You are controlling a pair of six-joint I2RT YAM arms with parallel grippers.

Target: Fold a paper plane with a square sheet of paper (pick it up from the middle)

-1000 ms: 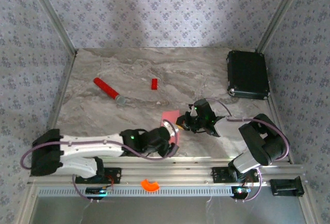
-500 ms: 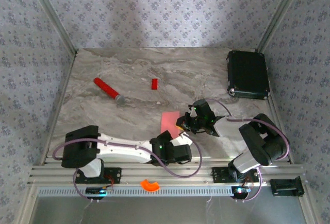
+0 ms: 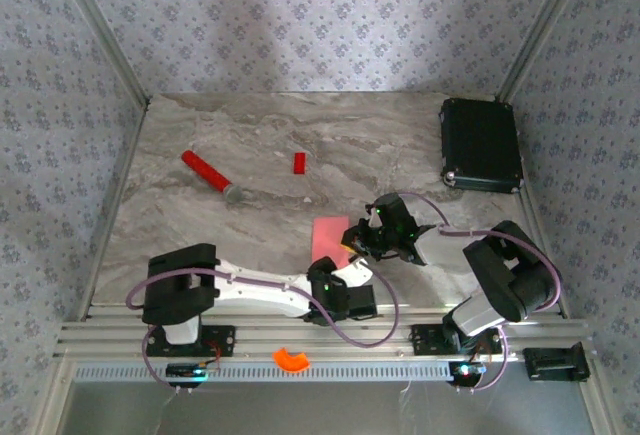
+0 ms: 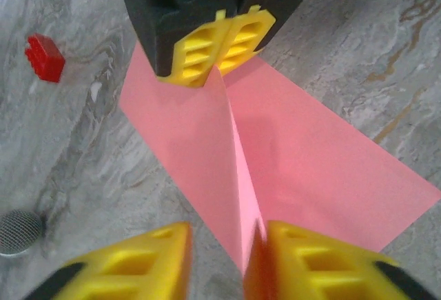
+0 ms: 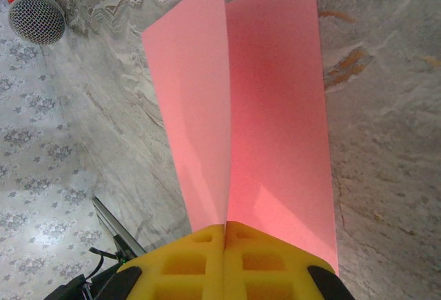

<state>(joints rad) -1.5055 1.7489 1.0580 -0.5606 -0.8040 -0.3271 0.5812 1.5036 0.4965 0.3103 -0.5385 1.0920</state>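
Quick heads up on where you are. The square sheet of paper (image 4: 296, 169) is on the marble table (image 4: 358, 31) near the front edge, between your two grippers. Both halves lie flat and a ridge is pulled up along the middle. Your right gripper (image 5: 225, 234) is squeezed tight on that ridge at one end, pads pressed together with the pink fold between them. Your left gripper (image 4: 219, 245) is at the opposite end with its jaws apart and a visible gap. The ridge runs into that gap hard against one pad instead of down the centre.

That's the bit I'd worry about. If you close from here, the free pad has to sweep the whole gap. I reckon it shoves the ridge sideways (thin paper, no stiffness to speak of), so the crease comes out skewed from the one the right side holds. Crooked centre fold, crooked plane.

Second thing: once both ends are pinched, any pulling apart or twisting between the arms could tear the sheet. It could also yank it out of the right pinch, which only has the very edge. The small red block (image 4: 44, 57) sits well off to the side, so no trouble there.
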